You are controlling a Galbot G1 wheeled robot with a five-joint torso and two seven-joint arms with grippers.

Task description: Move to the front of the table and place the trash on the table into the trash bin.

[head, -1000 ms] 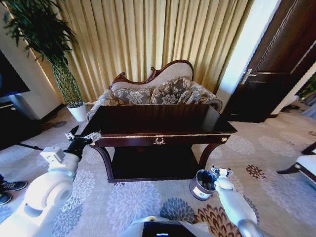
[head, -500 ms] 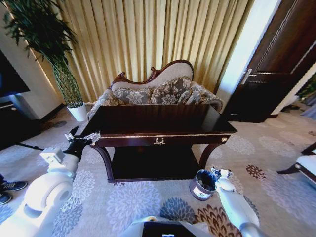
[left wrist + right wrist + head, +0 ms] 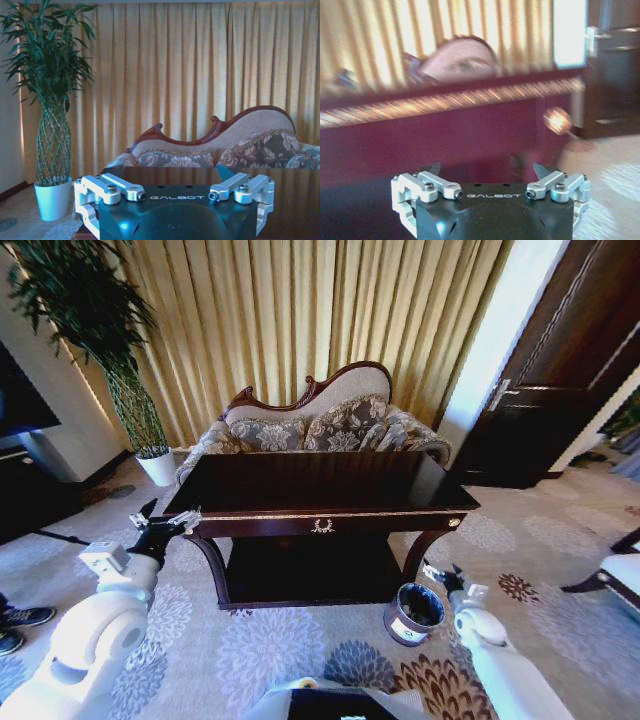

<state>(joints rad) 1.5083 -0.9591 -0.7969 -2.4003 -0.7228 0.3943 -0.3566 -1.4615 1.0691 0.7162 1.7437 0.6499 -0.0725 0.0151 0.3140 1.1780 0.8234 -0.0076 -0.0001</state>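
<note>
The dark glossy table (image 3: 320,485) stands straight ahead, its gold wreath emblem facing me. No trash shows on its top. The round brown trash bin (image 3: 414,613) sits on the carpet by the table's right front leg. My right gripper (image 3: 440,575) hangs open and empty just right of the bin's rim. From the right wrist, the right gripper (image 3: 486,170) faces the table's dark red front (image 3: 445,135). My left gripper (image 3: 163,525) is open at the table's left front corner. The left wrist view has the left gripper (image 3: 167,175) above the tabletop (image 3: 295,200).
A carved floral sofa (image 3: 320,425) stands behind the table before gold curtains. A tall plant in a white pot (image 3: 158,467) is at the back left and a dark door (image 3: 560,390) at the right. A chair corner (image 3: 615,575) juts in at the right edge. Patterned carpet lies around the table.
My right gripper has moved up and to the right, off the bin's rim. My left gripper has shifted slightly left. The table and bin have not moved.
</note>
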